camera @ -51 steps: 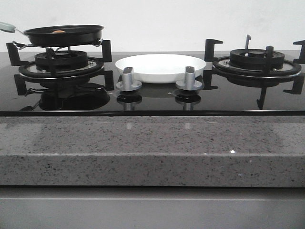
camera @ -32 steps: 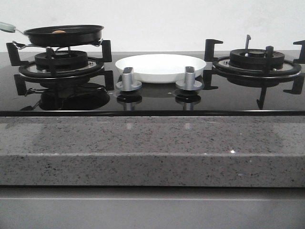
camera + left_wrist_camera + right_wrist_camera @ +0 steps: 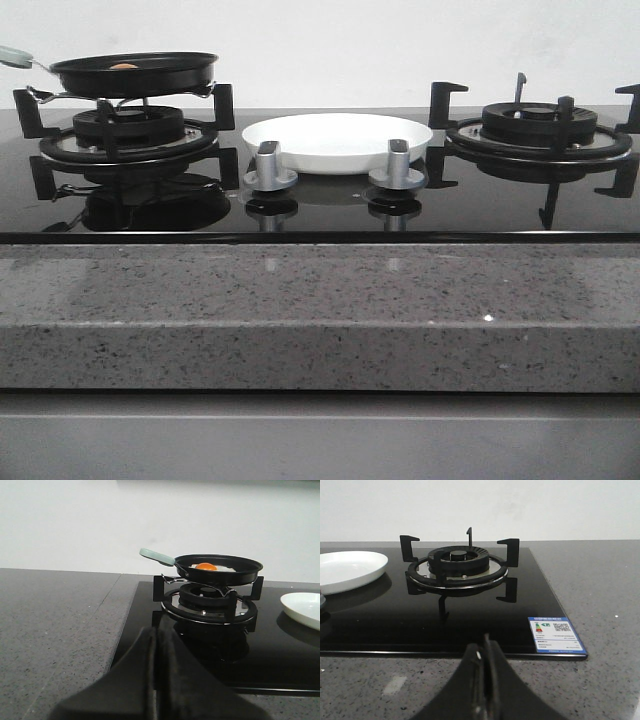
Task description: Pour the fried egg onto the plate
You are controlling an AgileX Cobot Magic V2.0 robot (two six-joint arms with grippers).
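The fried egg, cream-white with an orange yolk, lies in a small black frying pan with a pale green handle on the left burner. In the front view only its yolk shows above the pan rim. The white plate sits on the black hob between the burners; its edge shows in the left wrist view and the right wrist view. My left gripper is shut and empty, short of the left burner. My right gripper is shut and empty, over the counter before the right burner.
Two silver knobs stand in front of the plate. The right burner with black pan supports is bare. A blue-white label is stuck on the hob's corner. Grey speckled counter runs along the front.
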